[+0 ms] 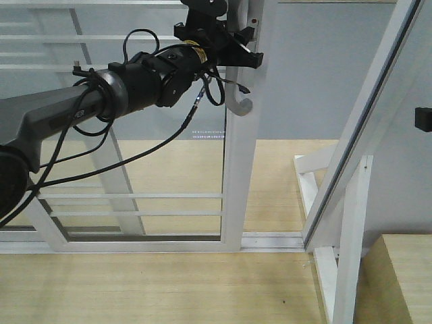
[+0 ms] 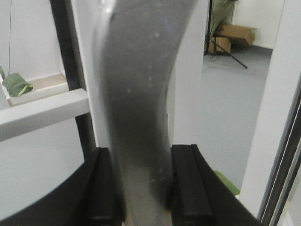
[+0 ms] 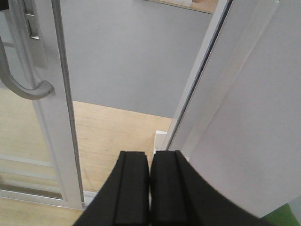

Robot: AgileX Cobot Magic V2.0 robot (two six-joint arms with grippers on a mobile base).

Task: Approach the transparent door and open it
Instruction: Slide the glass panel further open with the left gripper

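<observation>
- The transparent door (image 1: 237,175) stands upright in the floor track (image 1: 270,237), its handle-side stile a little short of the track's right end; clear glass crossed by thin white bars fills the panel to the left
- Its curved grey handle (image 1: 237,101) is fixed high on that stile, the lower tip hooking back toward the frame
- The left tool (image 1: 241,48) is clenched across the handle; the left wrist view shows both black pads (image 2: 188,183) pressed against the metal's flanks, with no gap visible
- The right tool (image 3: 150,188) is clamped on nothing, its pads touching, and hangs apart from the door, facing the gap between the stile and a slanted white frame (image 1: 337,182)
- Judged handling: stiff and probably weighty, a rigid frame around fragile glass, so it should only glide along the track; push sideways, without twisting or pulling outward
- The handle is smooth metal, likely slippery; its straighter middle, where the left tool sits, seems the safest hold, since the curved ends could let the pads slide off
</observation>
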